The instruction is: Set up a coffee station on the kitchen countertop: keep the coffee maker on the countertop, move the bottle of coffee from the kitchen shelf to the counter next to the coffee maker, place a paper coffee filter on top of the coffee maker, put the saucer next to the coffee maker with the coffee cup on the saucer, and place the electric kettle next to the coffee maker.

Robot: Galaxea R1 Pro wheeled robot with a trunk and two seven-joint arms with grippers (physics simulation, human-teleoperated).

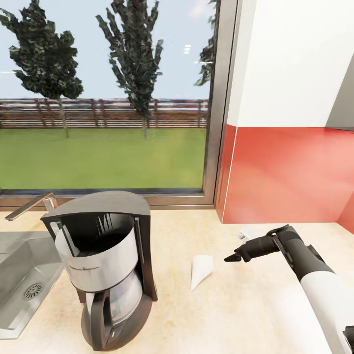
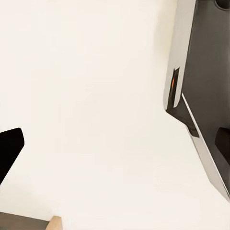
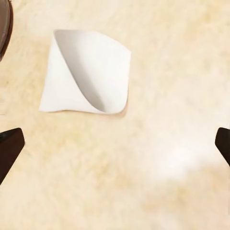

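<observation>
The coffee maker (image 1: pixel 105 268) is standing upright on the kitchen countertop (image 1: pixel 255 305), just right of the sink (image 1: pixel 22 275), below the window (image 1: pixel 108 98). The paper coffee filter (image 1: pixel 201 271) is lying flat on the worktop, near the machine's right side but apart from it. The right gripper (image 1: pixel 235 255) is hovering just right of the filter w/ fingers spread wide, holding nothing. Left gripper (image 2: pixel 9 148): one dark fingertip is showing against a pale surface; its state can't be determined.
</observation>
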